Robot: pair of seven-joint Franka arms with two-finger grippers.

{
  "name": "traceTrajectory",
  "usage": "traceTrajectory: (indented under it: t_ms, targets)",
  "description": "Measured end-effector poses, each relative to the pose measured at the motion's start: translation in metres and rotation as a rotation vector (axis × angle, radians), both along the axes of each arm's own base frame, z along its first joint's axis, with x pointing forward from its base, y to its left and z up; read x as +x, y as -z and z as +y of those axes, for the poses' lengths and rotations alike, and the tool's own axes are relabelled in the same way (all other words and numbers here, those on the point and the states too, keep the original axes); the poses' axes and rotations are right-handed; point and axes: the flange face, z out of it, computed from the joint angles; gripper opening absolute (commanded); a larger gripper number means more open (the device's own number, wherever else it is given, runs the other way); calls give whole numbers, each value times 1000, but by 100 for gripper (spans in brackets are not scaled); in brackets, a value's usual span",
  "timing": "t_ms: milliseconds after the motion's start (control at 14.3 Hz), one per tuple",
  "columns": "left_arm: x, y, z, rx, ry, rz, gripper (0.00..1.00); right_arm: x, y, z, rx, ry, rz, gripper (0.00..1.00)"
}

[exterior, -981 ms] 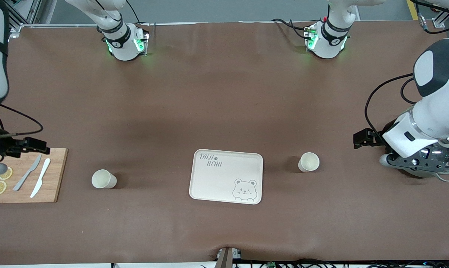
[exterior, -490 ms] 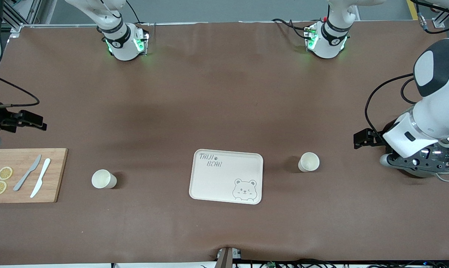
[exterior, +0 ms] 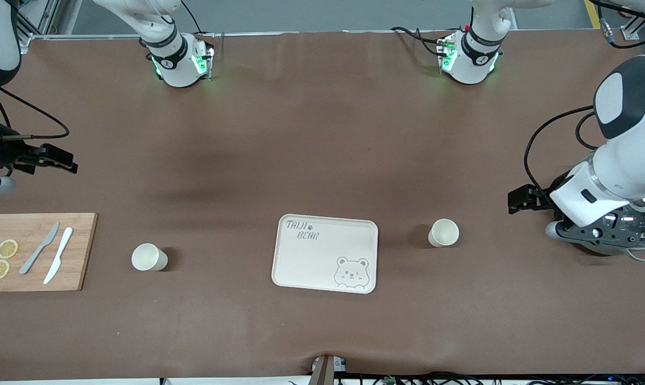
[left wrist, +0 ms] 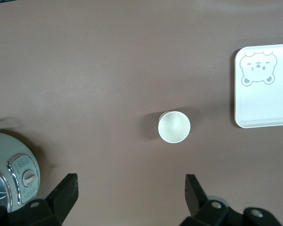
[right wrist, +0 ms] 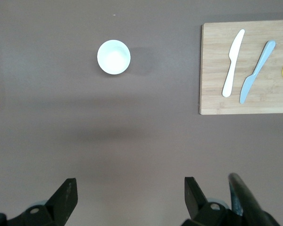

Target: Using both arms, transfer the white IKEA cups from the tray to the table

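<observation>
Two small cream-white cups stand upright on the brown table. One cup [exterior: 149, 257] is toward the right arm's end and also shows in the right wrist view [right wrist: 113, 57]. The other cup [exterior: 443, 232] is toward the left arm's end and also shows in the left wrist view [left wrist: 174, 127]. My right gripper [exterior: 60, 160] [right wrist: 129, 195] hangs open and empty over bare table, apart from its cup. My left gripper [exterior: 521, 199] [left wrist: 130, 190] hangs open and empty over bare table, apart from its cup.
A cream bear tray [exterior: 325, 254] lies between the two cups. A wooden cutting board [exterior: 36, 251] with two knives and lemon slices lies at the right arm's end. A glass and metal appliance [exterior: 622, 227] stands under the left arm.
My right gripper has moved from over the cutting board to over bare table, farther from the front camera. The left arm and both cups have not moved.
</observation>
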Motion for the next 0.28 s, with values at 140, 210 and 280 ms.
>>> traceTrajectory:
  t_ms: [140, 210, 280]
  targets:
    - [0, 0, 0, 0, 0, 0, 100, -2, 0, 16, -4, 16, 3, 100]
    - [0, 0, -1, 0, 1, 0, 100, -5, -1, 23, -5, 17, 4, 100]
    - [0, 0, -1, 0, 1, 0, 100, -8, -1, 27, -7, 15, 4, 100]
